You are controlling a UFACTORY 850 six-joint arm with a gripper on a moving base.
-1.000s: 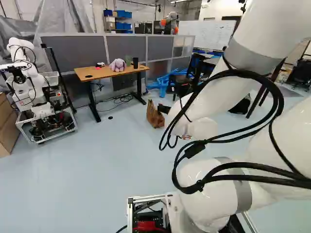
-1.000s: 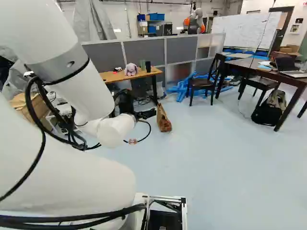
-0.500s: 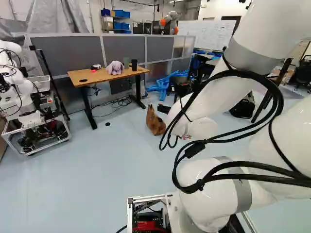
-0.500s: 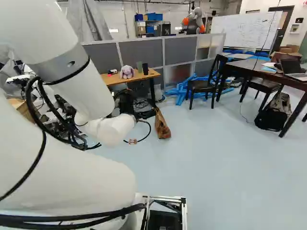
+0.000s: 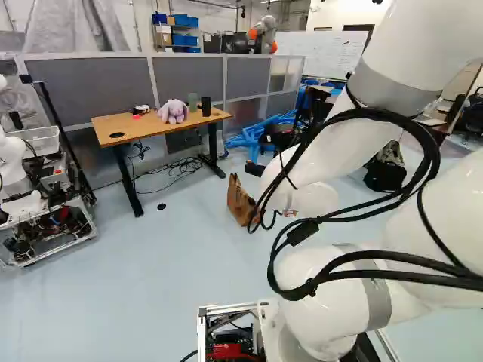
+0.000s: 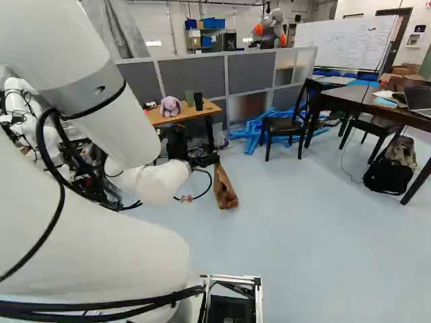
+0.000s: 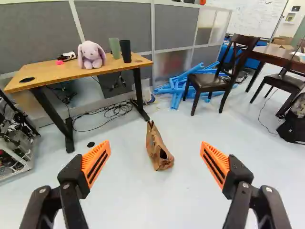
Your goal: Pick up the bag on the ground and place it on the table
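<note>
Brown paper bag point(image 7: 156, 147) stands on pale smooth floor point(image 7: 124, 191), 12 o'clock from black orange-padded gripper point(image 7: 155, 144); jaws wide, likely so it fits between. Black-legged wooden table point(image 7: 47, 74), 11 o'clock: probable destination.

PLACE: robotics lab | another robot point(image 5: 12, 164), white-armed, on an open metal frame | grey-and-orange robot arm point(image 6: 271, 31) beyond grey partition panels point(image 5: 192, 77) | large written-on whiteboard point(image 6: 343, 42) | rectangular wooden desk point(image 7: 52, 74) with black legs | tangled black cables point(image 7: 114, 110) on the floor
</note>
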